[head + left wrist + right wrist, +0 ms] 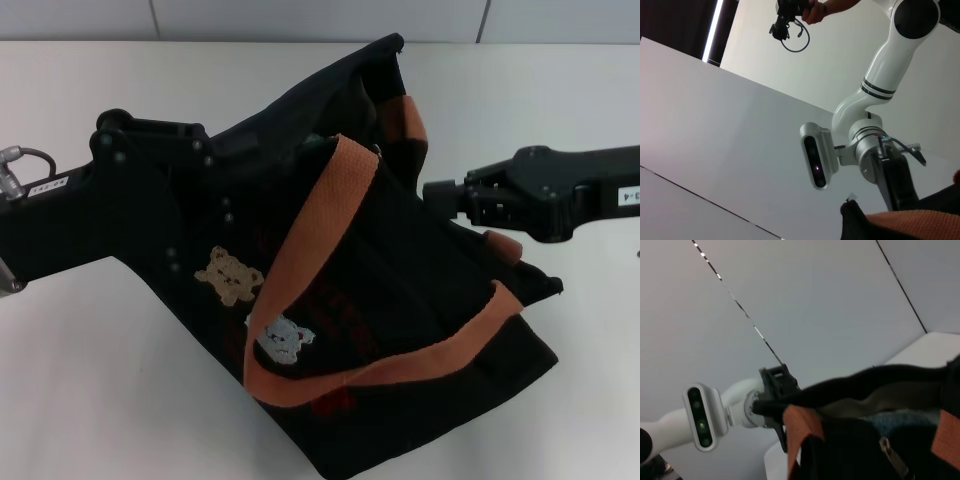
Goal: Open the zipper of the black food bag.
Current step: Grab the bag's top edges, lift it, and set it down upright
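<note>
The black food bag hangs tilted over the white table, with its orange-brown handles and bear patches facing me. My left gripper reaches in from the left and is shut on the bag's rim, as the right wrist view shows. From the right, my right gripper meets the bag's top edge with its fingers together. A silver pull of the zipper runs out of the right wrist view toward that gripper. The bag's mouth gapes at its far end, showing pale lining.
The white table spreads under and around the bag, with a tiled wall behind its far edge. In the left wrist view the right arm's wrist comes down to the bag's fabric. A person's hand holds a black device with a cable high up.
</note>
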Robot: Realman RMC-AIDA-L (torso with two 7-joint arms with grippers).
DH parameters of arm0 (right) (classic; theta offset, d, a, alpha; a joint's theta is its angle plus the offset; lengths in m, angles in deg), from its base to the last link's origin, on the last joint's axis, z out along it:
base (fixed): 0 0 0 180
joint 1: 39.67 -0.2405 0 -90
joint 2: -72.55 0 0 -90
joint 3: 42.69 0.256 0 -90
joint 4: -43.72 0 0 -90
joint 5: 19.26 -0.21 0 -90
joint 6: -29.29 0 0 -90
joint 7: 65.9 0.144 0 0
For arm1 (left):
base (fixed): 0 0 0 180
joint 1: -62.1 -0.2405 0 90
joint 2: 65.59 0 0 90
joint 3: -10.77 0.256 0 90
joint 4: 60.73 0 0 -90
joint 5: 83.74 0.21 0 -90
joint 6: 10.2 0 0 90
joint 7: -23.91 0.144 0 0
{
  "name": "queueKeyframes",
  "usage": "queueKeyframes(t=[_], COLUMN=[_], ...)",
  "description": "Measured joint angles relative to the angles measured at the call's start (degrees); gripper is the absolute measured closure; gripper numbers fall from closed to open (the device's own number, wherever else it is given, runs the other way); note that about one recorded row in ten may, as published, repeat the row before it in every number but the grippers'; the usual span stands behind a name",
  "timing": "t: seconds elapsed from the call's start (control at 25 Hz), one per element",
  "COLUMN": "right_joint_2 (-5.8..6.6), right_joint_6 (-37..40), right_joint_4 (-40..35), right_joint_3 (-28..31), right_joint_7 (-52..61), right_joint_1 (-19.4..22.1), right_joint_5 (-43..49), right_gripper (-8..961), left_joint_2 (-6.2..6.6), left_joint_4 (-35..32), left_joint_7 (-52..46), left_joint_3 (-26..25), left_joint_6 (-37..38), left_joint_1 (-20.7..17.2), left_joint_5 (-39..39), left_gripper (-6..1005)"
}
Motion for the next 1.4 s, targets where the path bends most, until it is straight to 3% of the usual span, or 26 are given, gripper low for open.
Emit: queueKeyframes(t=[0.36,0.72,1.04,1.4], right_joint_2=[-0.13,-0.02,-0.02,-0.24], right_joint_6=[0.48,-1.69,-3.92,-7.89], right_joint_4=[-1.97,-3.92,-5.39,-9.36], right_joint_3=[1.96,1.01,-2.75,-5.99], right_joint_7=[-9.96,-12.53,-12.91,-11.43], right_joint_1=[1.62,-2.65,-3.96,-4.21], right_joint_5=[-3.91,2.6,4.71,7.5], right_gripper=[859,788,592,639], left_joint_2=[0.0,0.0,0.0,0.0], left_joint_4=[-0.15,-0.39,-0.39,-0.48], left_joint_7=[0.02,0.0,0.0,0.0], left_joint_3=[0.41,0.65,0.69,1.09], left_joint_6=[0.0,0.0,-0.01,-0.1], left_joint_1=[0.06,0.05,0.41,0.64], left_joint_5=[-0.08,-0.08,-0.08,-0.07], left_gripper=[871,871,874,874])
